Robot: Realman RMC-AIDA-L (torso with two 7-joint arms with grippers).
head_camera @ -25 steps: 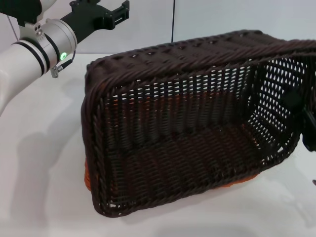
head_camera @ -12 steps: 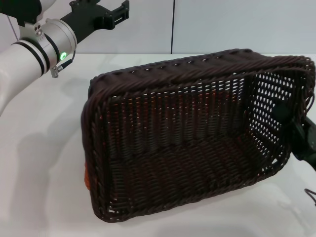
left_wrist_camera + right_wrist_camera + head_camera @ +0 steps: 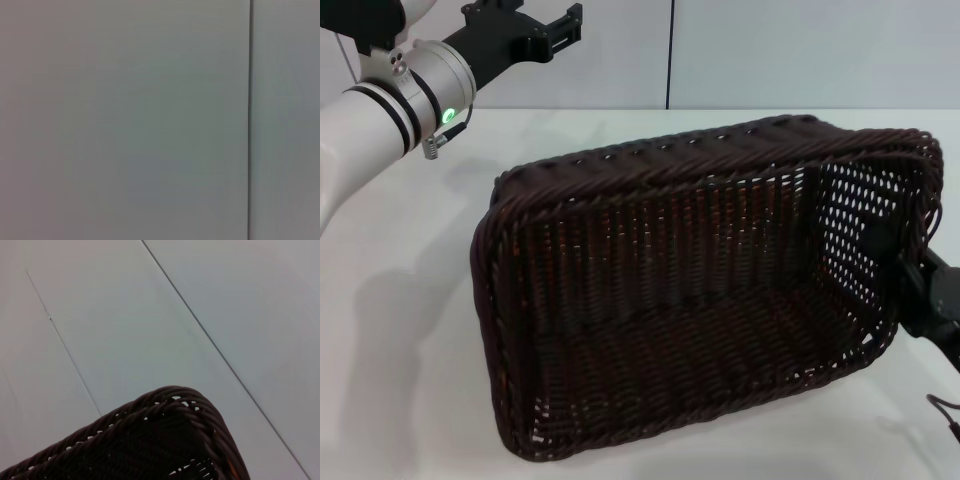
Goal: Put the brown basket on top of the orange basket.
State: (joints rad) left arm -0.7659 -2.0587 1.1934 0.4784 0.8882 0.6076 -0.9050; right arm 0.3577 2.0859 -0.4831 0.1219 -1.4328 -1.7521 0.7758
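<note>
- Dark woven brown basket (image 3: 690, 290) fills the middle of the head view, tipped with its opening toward the camera; its 3 o'clock end is carried by the right end effector (image 3: 920, 300), seemingly clamped on that wall, though the fingers are masked by weave
- Orange basket is visible only in glimpses through the brown weave; presumably under the brown one, so judging seating is guesswork; lowering, levelling and release look undone
- Left end effector (image 3: 535, 30) idles at 11 o'clock, above the table (image 3: 410, 300); its jaws are open
</note>
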